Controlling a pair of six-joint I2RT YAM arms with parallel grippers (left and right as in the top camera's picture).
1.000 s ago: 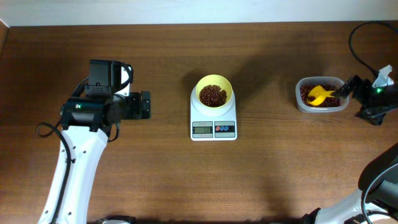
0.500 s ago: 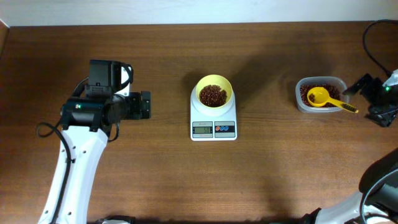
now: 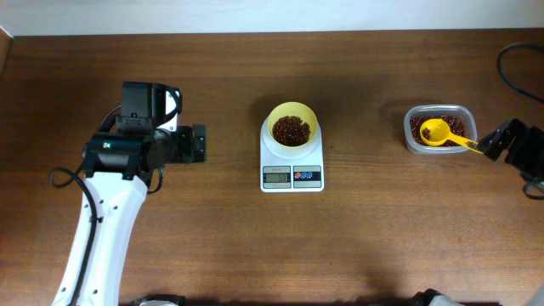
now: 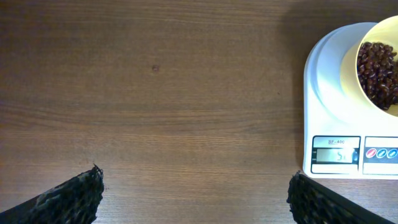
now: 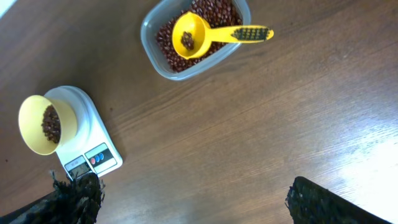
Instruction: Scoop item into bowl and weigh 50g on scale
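Beans (image 3: 291, 129): heaped in bowl (image 3: 313, 126); more kept in clear container (image 3: 409, 136).
Bowl: set on scale (image 3: 291, 177), mid-table.
Scoop (image 3: 444, 133): laid across container.
Left gripper (image 3: 197, 144): jaws held apart, empty, left of scale.
Right gripper (image 3: 497, 142): jaws held apart, empty, beside scoop handle.

In the left wrist view the picture's right edge cuts off the scale (image 4: 329, 93) and the bowl (image 4: 373, 34) of beans (image 4: 379, 68), and from overhead the digits on the display (image 3: 276, 177) are too small to read.
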